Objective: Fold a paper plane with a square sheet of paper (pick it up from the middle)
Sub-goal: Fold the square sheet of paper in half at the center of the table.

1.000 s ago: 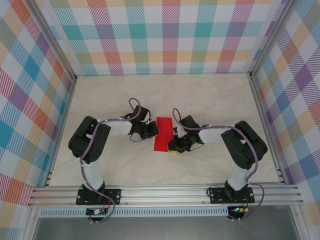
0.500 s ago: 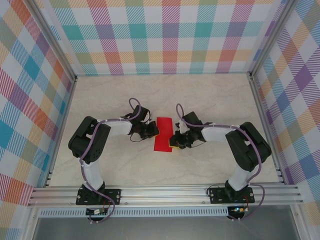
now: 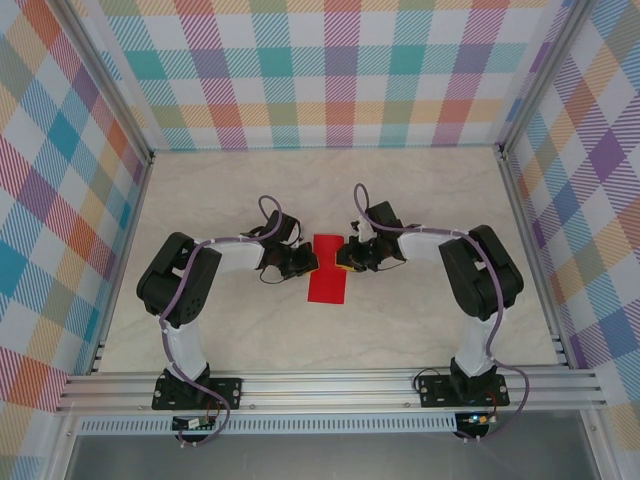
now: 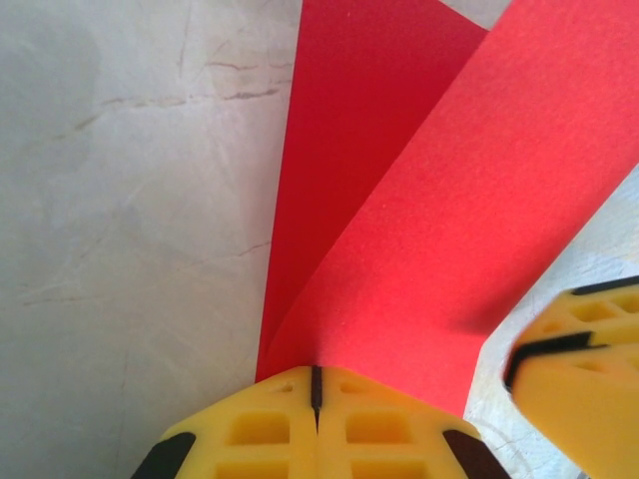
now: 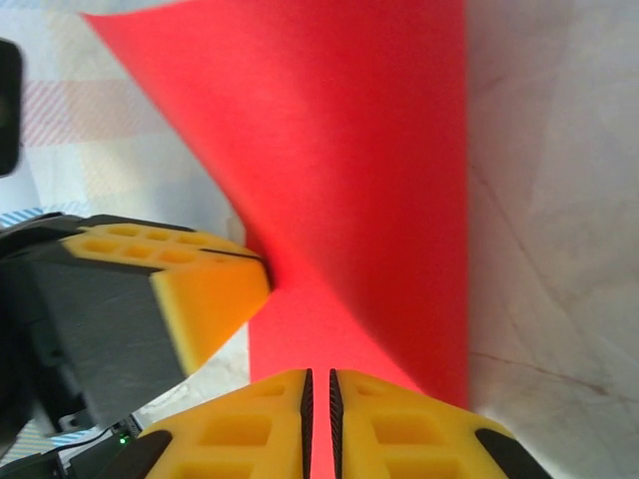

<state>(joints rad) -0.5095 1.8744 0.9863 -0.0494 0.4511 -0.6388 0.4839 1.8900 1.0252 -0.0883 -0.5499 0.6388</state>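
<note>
**Both arms bending inward, grippers face to face**

The left arm (image 3: 180, 285) is rising from its base, folding at the elbow and stretching its forearm to the right. The right arm (image 3: 480, 278) is mirroring it, forearm stretching to the left. The wrists are pointing at each other, with the tips close together.

The left gripper (image 3: 306, 263) is pressing its yellow fingers (image 4: 260, 429) flat together on the left edge of the square sheet of paper (image 3: 328, 285). The right gripper (image 3: 345, 262) is moving along the opposite edge, its fingers (image 5: 389, 429) leaving only a thin slit with red showing in it.
</note>
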